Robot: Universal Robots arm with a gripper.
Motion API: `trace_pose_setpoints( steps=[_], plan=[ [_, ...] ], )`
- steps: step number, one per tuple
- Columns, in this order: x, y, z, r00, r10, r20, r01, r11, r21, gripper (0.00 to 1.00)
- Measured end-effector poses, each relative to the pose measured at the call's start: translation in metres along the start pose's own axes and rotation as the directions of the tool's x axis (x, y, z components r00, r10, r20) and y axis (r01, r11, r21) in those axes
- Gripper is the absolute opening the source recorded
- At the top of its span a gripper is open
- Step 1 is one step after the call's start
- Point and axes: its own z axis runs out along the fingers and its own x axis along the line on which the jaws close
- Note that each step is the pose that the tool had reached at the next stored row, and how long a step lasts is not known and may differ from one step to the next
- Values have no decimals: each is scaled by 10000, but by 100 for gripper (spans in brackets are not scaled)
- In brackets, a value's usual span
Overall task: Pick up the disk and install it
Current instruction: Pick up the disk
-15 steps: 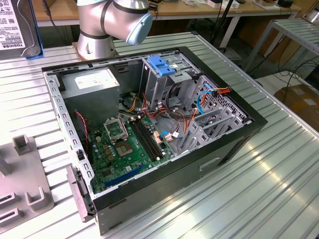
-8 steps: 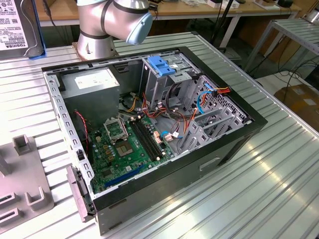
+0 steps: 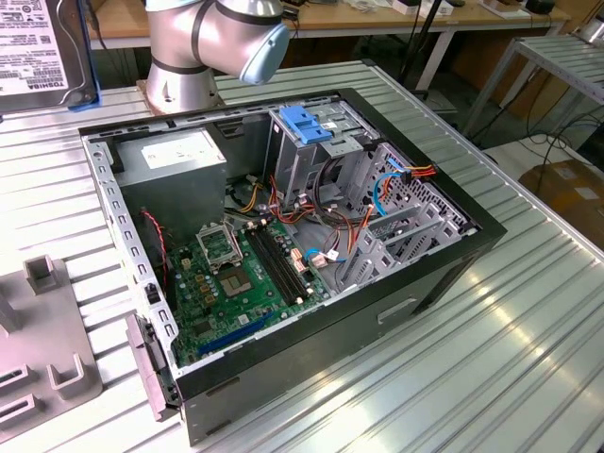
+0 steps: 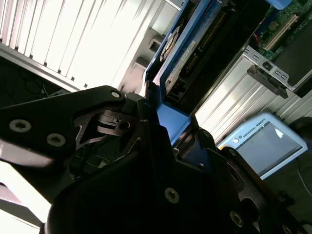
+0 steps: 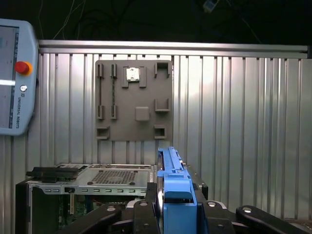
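Observation:
The disk [image 3: 38, 42] hangs high at the exterior view's far left, its white printed label facing the camera and its light blue carrier rail along one edge. In the first wrist view that blue rail [image 5: 171, 187] stands edge-on between my black fingers, with my gripper [image 5: 175, 217] shut on it. The second wrist view shows the disk [image 4: 187, 48] running away from my gripper [image 4: 163, 129], clamped at its blue end. The open computer case [image 3: 453, 269] lies below and to the exterior view's right of the disk, its metal drive cage [image 3: 316, 151] topped by a blue handle [image 3: 305, 123].
A grey fixture plate [image 3: 42, 344] with small holders lies on the ribbed metal table at the exterior view's left, beside the case. The arm's base [image 3: 179, 71] stands behind the case. A teach pendant [image 5: 14, 78] rests on the table. Cables and a motherboard [image 3: 250, 274] fill the case.

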Motion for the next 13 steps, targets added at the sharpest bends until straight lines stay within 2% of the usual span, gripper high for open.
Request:
trace_pose_setpoints(
  steps=[4, 13],
  plan=[
    [1, -104, -1, 10000, 4, 0, -4, 10000, -1, 37],
    [47, -223, -2, 10000, 43, -2, -43, 10000, 1, 37]
  ],
)
